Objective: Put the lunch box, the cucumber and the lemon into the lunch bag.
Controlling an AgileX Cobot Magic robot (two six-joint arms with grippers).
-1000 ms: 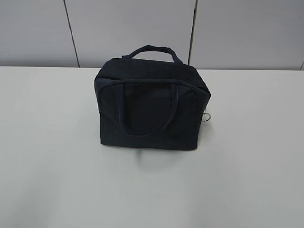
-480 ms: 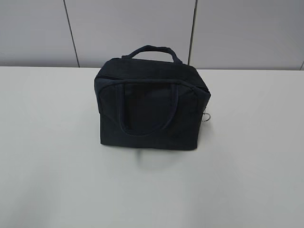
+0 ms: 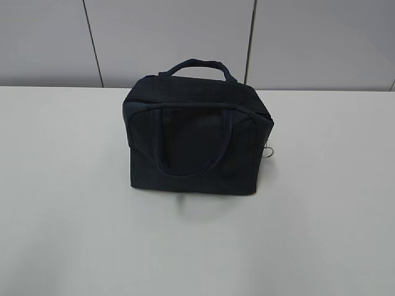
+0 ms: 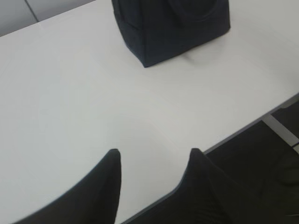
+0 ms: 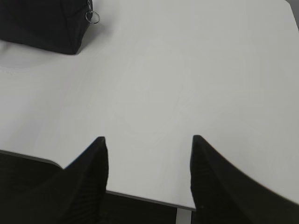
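Note:
The dark navy lunch bag point(image 3: 194, 135) stands upright in the middle of the white table point(image 3: 68, 203), its top closed, one handle up and one hanging down its front. A metal ring pull point(image 3: 270, 152) hangs at its right end. The bag's lower corner point(image 4: 170, 28) shows at the top of the left wrist view, and its end with the ring pull point(image 5: 93, 17) at the top left of the right wrist view. My left gripper point(image 4: 154, 156) and right gripper point(image 5: 148, 140) hang open and empty over the table's near edge. The lunch box, cucumber and lemon are out of view.
A grey panelled wall point(image 3: 185, 37) rises behind the table. The table's near edge point(image 4: 243, 130) runs under both grippers, with dark floor beyond it. Neither arm appears in the exterior view.

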